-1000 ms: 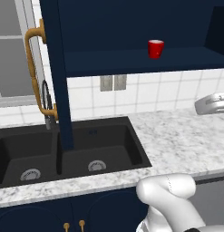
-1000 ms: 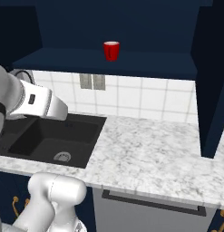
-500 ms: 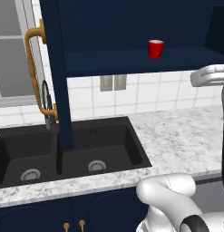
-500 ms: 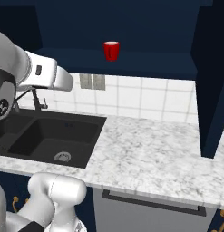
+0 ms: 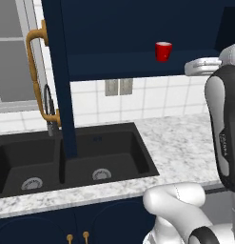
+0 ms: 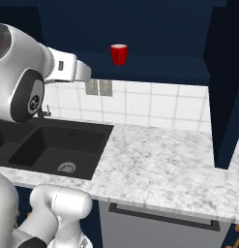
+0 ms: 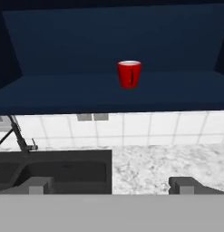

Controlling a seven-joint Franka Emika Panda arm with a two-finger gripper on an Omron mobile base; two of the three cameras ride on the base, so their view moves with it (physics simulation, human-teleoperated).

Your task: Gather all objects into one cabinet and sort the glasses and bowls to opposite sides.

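Note:
A small red cup (image 5: 163, 51) stands upright on the bottom shelf (image 5: 119, 66) of the open navy cabinet, right of the shelf's middle. The same cup appears in the other two views. The cabinet door (image 5: 59, 81) with its long brass handle (image 5: 35, 71) is swung open at the left. My gripper (image 7: 112, 186) is open, its two fingertips (image 7: 39, 185) far apart, nothing between them. It faces the cabinet from a distance, below the cup's level. My raised white arm (image 5: 223, 124) stands right of the cup.
Below the cabinet lie a black double sink (image 5: 104, 157) with a faucet (image 5: 51, 112) and a marble counter (image 6: 159, 164). Wall sockets (image 5: 118, 87) sit on the white tiles. Another open navy door (image 6: 228, 97) hangs at the right. Low navy cupboards (image 5: 76, 228) run under the counter.
My arm has swung upward: the white hand rose toward shelf height, and the forearm now stands tall at the right of the left base view. The cup has not moved.

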